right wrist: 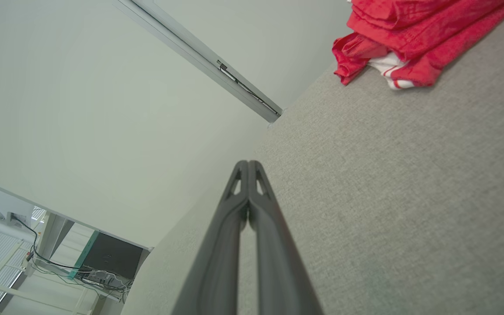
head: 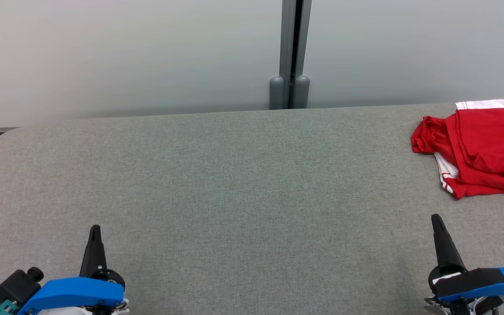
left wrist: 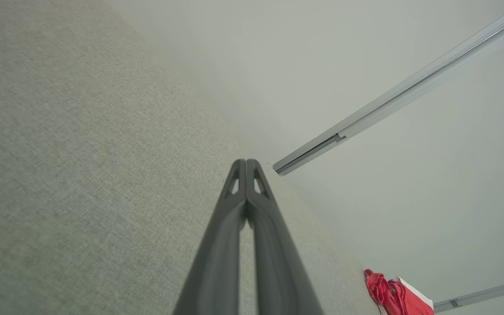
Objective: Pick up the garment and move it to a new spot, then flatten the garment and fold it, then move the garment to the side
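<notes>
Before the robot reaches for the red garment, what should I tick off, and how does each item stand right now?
1. Target found: red garment lies on the table, far right: ok.
2. Whole target in head view: cut off by the picture's right edge: not ok.
3. Right gripper open for a grasp: shut, empty: not ok.
4. Left gripper free: shut, holding nothing: ok.
5. Cloth lying flat: bunched in layers: not ok.

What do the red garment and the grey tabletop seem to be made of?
Red garment: thin, soft cloth, probably sports jersey knit; it lies in limp creased folds, matte, with white striped trim. Grey tabletop: matte woven fabric covering, fine heathered weave visible; what lies under it cannot be told.
</notes>
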